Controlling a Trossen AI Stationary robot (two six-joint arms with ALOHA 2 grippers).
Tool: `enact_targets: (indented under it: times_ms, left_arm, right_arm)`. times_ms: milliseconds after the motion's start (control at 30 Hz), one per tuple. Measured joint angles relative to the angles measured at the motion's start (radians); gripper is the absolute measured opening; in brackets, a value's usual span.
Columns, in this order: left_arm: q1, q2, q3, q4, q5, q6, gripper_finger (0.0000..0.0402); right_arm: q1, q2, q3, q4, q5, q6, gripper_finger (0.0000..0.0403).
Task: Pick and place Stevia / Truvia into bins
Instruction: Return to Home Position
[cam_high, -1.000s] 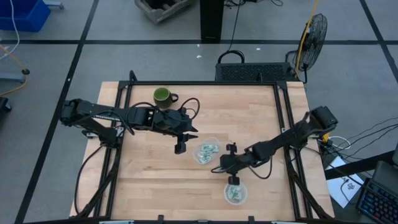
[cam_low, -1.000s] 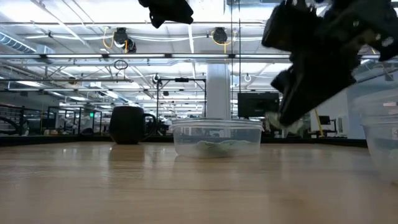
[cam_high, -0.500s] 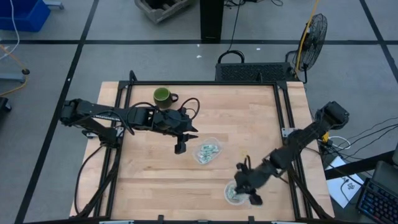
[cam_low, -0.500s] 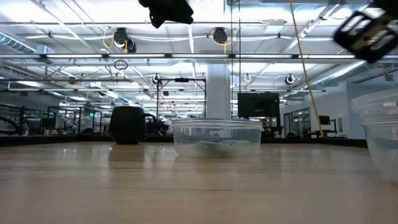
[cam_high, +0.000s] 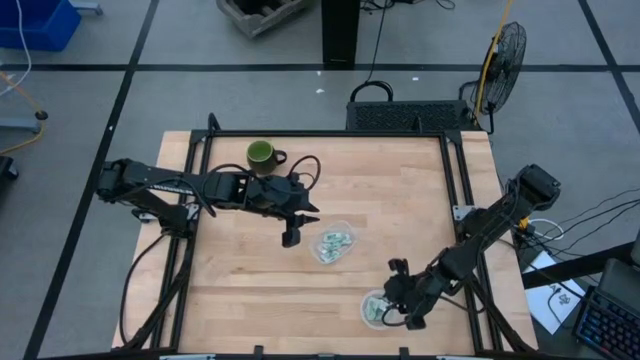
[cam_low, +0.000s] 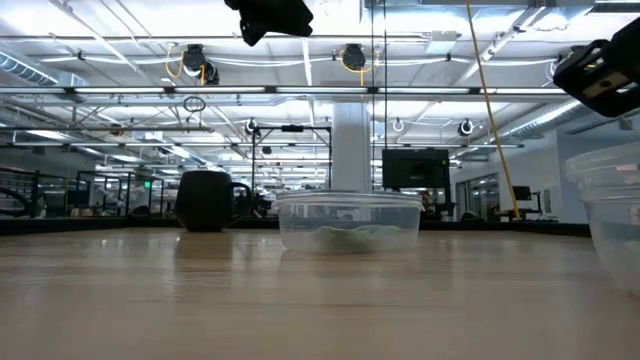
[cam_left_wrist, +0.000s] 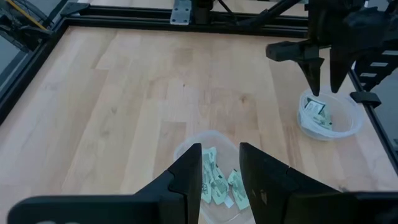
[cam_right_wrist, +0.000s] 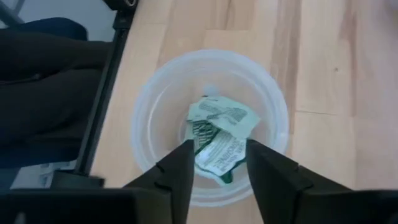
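Observation:
Two clear bins stand on the wooden table. The middle bin (cam_high: 333, 243) (cam_low: 348, 220) holds several green-and-white Stevia packets (cam_left_wrist: 217, 180). The bin by the near edge (cam_high: 374, 311) (cam_right_wrist: 211, 124) also holds a few packets (cam_right_wrist: 217, 134). My right gripper (cam_right_wrist: 217, 168) (cam_high: 390, 308) hovers above the near bin, open, pointing down, with nothing between its fingers. My left gripper (cam_left_wrist: 217, 177) (cam_high: 289, 238) hangs open in the air just left of the middle bin and holds nothing.
A dark green mug (cam_high: 262, 154) (cam_low: 205, 200) stands at the far left of the table. Black frame rails run along the table's sides (cam_high: 465, 200). Bare wood lies between the bins and the far edge.
My right gripper has swung toward the table's near right corner and turned. In the low view it has risen from beside the middle bin to the upper right. The pale packet seen at its fingertips a second ago is gone from there.

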Motion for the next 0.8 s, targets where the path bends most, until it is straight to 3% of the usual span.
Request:
enact_targets:
  times_ms: [300, 500, 633, 800]
  left_arm:
    - [0.0, 0.0, 0.0, -0.002, 0.0, -0.024, 0.0111]
    - [0.0, 0.0, 0.0, -0.006, 0.001, -0.06, 0.0111]
    - [0.004, -0.023, -0.002, -0.039, 0.001, -0.06, 0.0111]
    - [0.037, -0.132, -0.002, -0.14, 0.004, -0.074, 0.0111]
  right_arm:
    - [0.0, -0.001, 0.0, -0.003, -0.053, 0.013, 0.0164]
    - [-0.039, -0.032, 0.0, -0.078, -0.054, -0.194, 0.0161]
    - [-0.102, -0.119, 0.0, -0.15, -0.056, -0.175, 0.016]
    - [-0.181, -0.33, 0.0, -0.21, -0.057, -0.225, 0.0162]
